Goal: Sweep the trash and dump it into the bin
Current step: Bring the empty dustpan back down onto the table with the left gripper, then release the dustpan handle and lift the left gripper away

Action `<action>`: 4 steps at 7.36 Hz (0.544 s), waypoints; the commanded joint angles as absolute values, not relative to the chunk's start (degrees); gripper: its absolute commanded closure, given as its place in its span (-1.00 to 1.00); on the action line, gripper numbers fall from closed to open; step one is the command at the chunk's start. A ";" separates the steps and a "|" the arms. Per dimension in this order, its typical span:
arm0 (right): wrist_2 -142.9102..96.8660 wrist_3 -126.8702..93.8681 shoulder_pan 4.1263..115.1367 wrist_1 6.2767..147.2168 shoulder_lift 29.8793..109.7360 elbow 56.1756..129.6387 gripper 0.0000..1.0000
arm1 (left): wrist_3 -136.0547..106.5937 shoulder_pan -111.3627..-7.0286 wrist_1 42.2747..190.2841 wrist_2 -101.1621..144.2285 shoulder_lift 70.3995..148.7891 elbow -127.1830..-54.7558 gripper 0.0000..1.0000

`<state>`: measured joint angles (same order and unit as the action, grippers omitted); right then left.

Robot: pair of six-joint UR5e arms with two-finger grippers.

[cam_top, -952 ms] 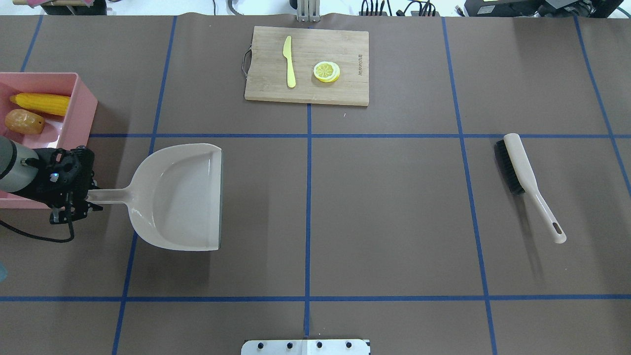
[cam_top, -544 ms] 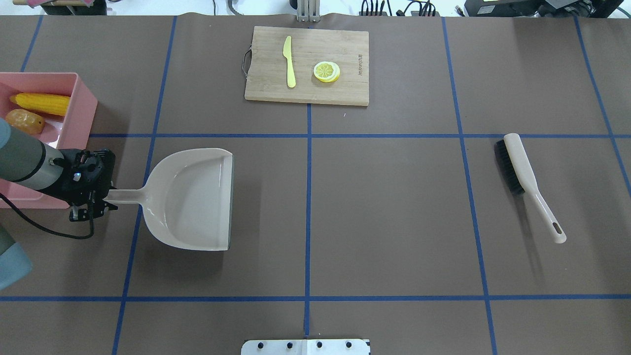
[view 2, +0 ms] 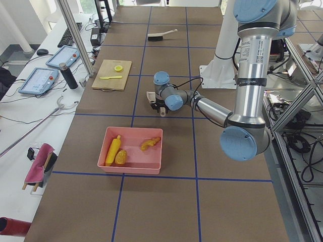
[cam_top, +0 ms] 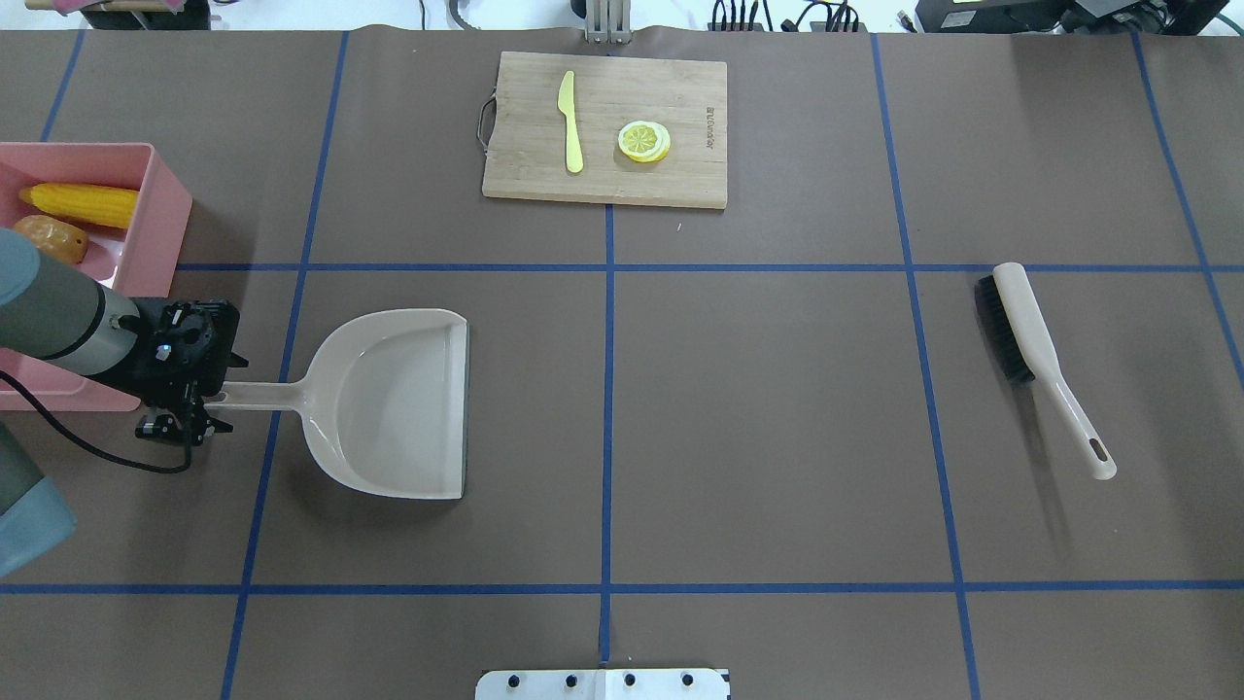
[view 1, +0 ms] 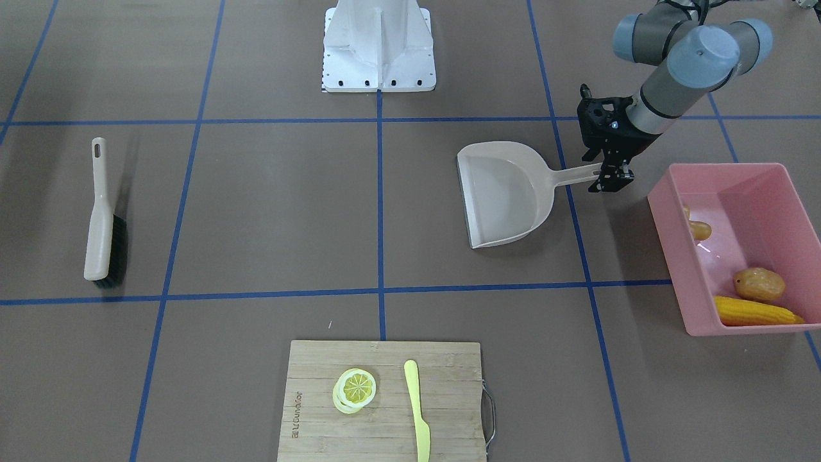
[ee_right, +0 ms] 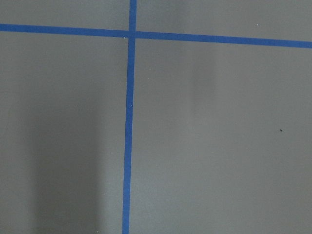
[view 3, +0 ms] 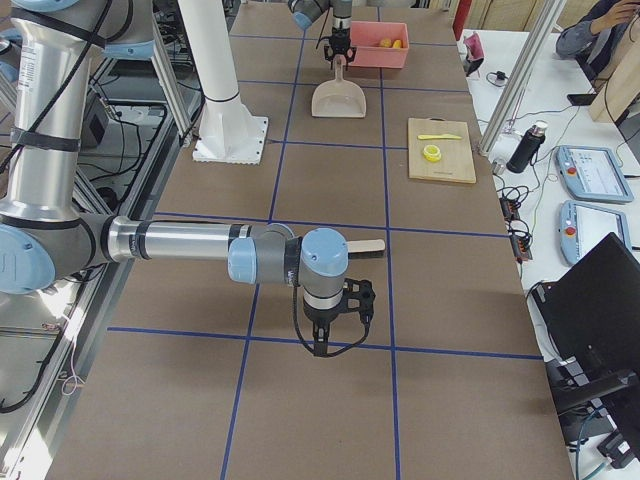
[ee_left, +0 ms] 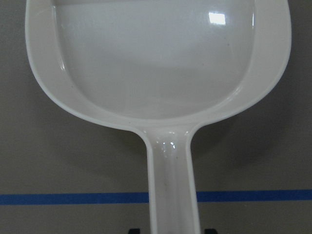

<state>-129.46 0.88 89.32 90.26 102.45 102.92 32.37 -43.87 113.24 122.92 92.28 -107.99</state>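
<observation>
Three toy foods lie in the pink bin (view 1: 789,186): corn cob (view 1: 753,312), potato (view 1: 759,283) and a ginger root (view 1: 698,228) partly hidden by its wall. The left hand (view 1: 609,172) is letting go of the one dustpan's handle; the right hand is wide open.

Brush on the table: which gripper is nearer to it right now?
Right. The right gripper hangs over bare table just past the brush, nearer the exterior right camera. The left gripper is across the table, letting go of the dustpan handle beside the pink bin.

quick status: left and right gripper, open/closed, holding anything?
Left gripper: half open, letting go of the dustpan handle; the pan is empty.
Right gripper: seen only in the exterior right view, wide open; nothing visibly held.
</observation>
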 commanded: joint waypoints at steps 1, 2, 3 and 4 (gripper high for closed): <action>-129.46 0.88 89.30 90.26 102.48 102.92 -1.00 | 32.52 -44.12 113.29 125.40 92.37 -108.81 -0.96; -129.29 0.88 89.30 90.26 102.48 102.92 -1.00 | 31.74 -47.08 113.38 126.81 92.46 -110.03 -0.96; -129.29 0.88 89.38 90.26 102.48 102.83 -1.00 | 25.72 -49.20 113.55 127.96 92.46 -111.78 -0.96; -129.29 0.88 89.38 90.26 102.48 102.48 -1.00 | 13.92 -49.65 113.38 128.14 92.55 -113.80 -0.96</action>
<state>-129.31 0.88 89.34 90.26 102.48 102.78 25.17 -48.23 113.44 127.36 92.47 -111.48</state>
